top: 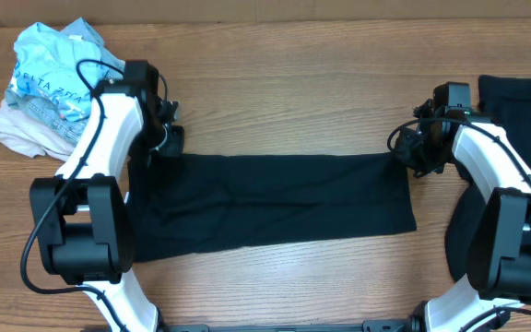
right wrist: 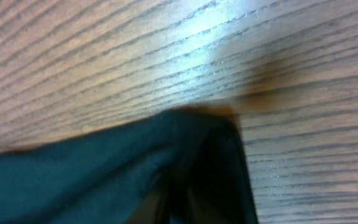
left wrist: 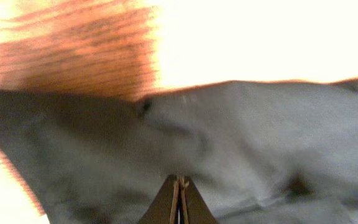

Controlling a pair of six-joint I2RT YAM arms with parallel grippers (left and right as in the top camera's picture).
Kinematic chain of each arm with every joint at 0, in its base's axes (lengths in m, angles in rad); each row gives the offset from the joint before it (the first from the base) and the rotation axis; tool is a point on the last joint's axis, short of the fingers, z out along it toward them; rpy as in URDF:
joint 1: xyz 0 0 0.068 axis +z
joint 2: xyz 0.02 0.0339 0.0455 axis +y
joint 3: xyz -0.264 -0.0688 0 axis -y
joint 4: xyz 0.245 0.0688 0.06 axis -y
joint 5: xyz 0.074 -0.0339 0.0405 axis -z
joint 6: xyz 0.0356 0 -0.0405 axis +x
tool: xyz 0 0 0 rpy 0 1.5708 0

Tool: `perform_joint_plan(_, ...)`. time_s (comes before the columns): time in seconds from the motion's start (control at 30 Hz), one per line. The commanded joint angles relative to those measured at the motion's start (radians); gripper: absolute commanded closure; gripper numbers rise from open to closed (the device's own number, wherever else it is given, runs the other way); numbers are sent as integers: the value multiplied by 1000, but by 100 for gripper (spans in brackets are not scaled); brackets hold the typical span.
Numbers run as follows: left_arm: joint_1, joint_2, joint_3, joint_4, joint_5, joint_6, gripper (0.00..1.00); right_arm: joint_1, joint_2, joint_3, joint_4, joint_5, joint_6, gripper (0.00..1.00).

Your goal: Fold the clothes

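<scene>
Left gripper (left wrist: 179, 185) closed, at T-shirt (top: 275, 198) corner

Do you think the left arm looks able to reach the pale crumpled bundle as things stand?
Probably yes: the bundle lies uncovered just beside the left gripper, which is shut at the black shirt's corner.

Plain black T-shirt (top: 275, 198), centre frame, on brown wood-grain table (top: 293, 74). Pale blue and cream bundle (top: 49, 88), upper left.
</scene>
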Motion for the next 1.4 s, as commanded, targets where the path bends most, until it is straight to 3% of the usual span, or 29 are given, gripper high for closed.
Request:
perform_joint_plan(0.0,9,-5,-138,119,-40,26,96,3,3,24,20,-8,-50,92)
perform_joint_plan(0.23,109,-5,-204,201,-154,-151,96,2,3,25,72,-1,-125,95)
perform_joint_plan(0.33,160,-5,-204,241,-100,-179,96,2,3,25,40,-1,-121,95)
perform_joint_plan(0.37,178,-5,-204,254,-60,-179,96,2,3,25,24,-1,-121,81)
perform_joint_plan(0.4,190,-5,-204,263,-23,-179,96,2,3,25,14,0,-117,48)
perform_joint_plan(0.43,199,-5,-204,273,16,-176,96,2,3,25,8,0,-108,24)
perform_joint_plan(0.5,205,-5,-204,286,78,-167,96,2,3,25,-14,0,-85,13)
perform_joint_plan(0.6,201,-5,-198,289,94,-138,96,2,4,24,-53,-8,-43,11)
perform_joint_plan(0.7,200,-10,-156,240,116,-96,96,2,7,-25,-49,-58,-47,25)
perform_joint_plan(1.0,195,-11,105,29,173,-22,88,2,37,-95,-20,-144,-47,38)
perform_joint_plan(1.07,193,-11,132,15,175,0,87,2,37,-95,-22,-144,-46,54)
perform_joint_plan(1.17,190,-11,134,17,176,5,87,2,37,-95,-21,-144,-42,58)
perform_joint_plan(1.2,187,-11,134,16,176,5,87,2,37,-95,-20,-144,-38,65)
perform_joint_plan(1.3,176,-11,134,18,175,6,85,3,37,-98,-7,-144,-29,74)
perform_joint_plan(1.33,170,-11,134,19,175,6,85,3,37,-102,-2,-143,-24,83)
perform_joint_plan(1.37,165,-11,134,19,175,9,84,3,37,-105,-3,-143,-24,87)
